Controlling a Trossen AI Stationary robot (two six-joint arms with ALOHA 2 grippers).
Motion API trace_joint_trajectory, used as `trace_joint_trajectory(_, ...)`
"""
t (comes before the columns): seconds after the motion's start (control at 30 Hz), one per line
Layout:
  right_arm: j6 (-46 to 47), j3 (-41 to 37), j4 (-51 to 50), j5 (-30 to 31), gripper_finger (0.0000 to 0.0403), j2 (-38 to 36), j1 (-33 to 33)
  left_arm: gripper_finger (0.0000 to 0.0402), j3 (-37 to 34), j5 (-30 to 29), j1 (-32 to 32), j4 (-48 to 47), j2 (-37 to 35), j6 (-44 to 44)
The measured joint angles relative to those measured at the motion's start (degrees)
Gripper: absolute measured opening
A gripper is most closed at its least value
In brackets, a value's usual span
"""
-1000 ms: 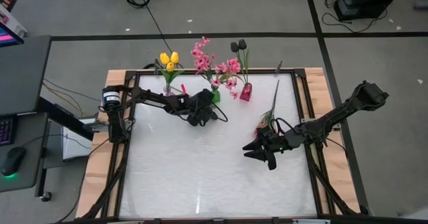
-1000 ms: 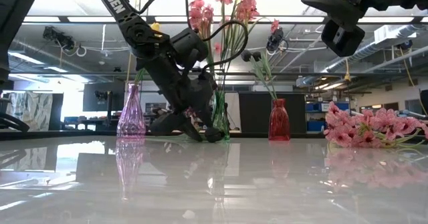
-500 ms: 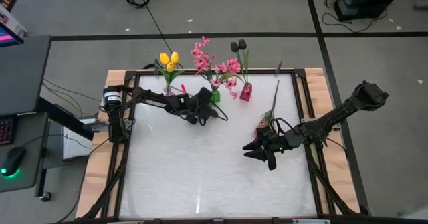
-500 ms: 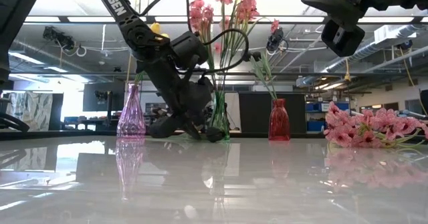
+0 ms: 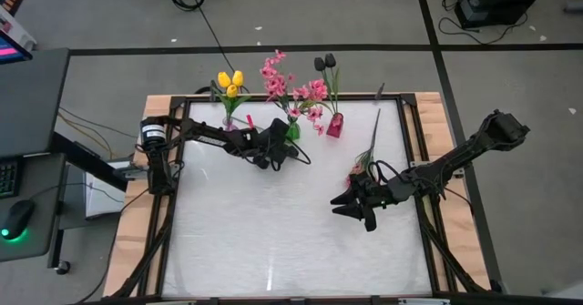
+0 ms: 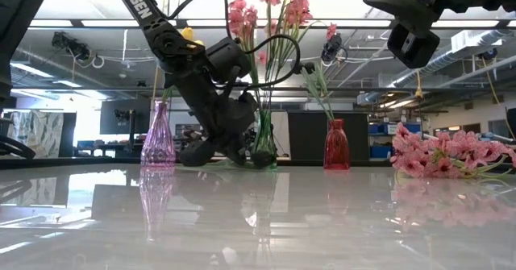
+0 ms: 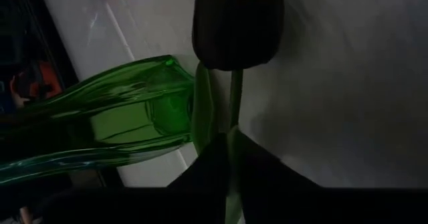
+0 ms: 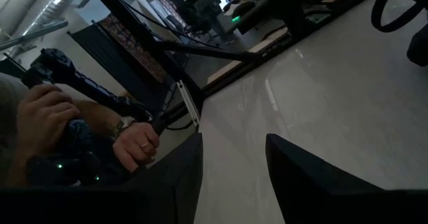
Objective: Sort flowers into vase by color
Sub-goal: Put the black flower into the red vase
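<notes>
— What's the biggest thing here?

— The white surface (image 5: 273, 232), with both arms over it. The left hand (image 5: 271, 158) is low at the back, just beside the green vase (image 5: 293, 130). The right hand (image 5: 353, 208) hangs over the right half, near a pink spray (image 5: 357, 170) that lies flat on the surface with its stem pointing to the back edge.

— And the vases?

— Three in a row along the back edge. The purple vase (image 6: 158, 135) holds yellow tulips (image 5: 230, 82), the green one holds pink blossoms (image 5: 273, 76), and the red vase (image 6: 336, 145) holds two dark tulips (image 5: 325, 63).

— Is the left hand grasping anything?

— Yes. Its wrist view shows it clenched on the green stem of a third dark tulip (image 7: 237, 23), whose near-black head sticks out ahead of the fingers, right next to the green vase's glass.

— The right hand?

— Released: its two fingers (image 8: 175, 177) stand apart with bare surface between them. Beyond the surface edge, that view also catches a person's hands (image 8: 137, 144) gripping a dark device.
</notes>
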Motion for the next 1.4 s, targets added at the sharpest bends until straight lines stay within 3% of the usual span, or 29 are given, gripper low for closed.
trace_joint_trajectory(0.8, 0.00, 0.00, 0.00, 0.00, 0.0172, 0.00, -0.01, 0.0017, 0.19, -1.29, -1.54, 0.06, -0.60, -2.86)
trace_joint_trajectory(1.4, -0.01, 0.00, 1.27, 0.00, 0.0172, 0.02, -0.02, 0.0017, 4.84, -2.60, -6.70, -4.52, -8.56, -11.15)
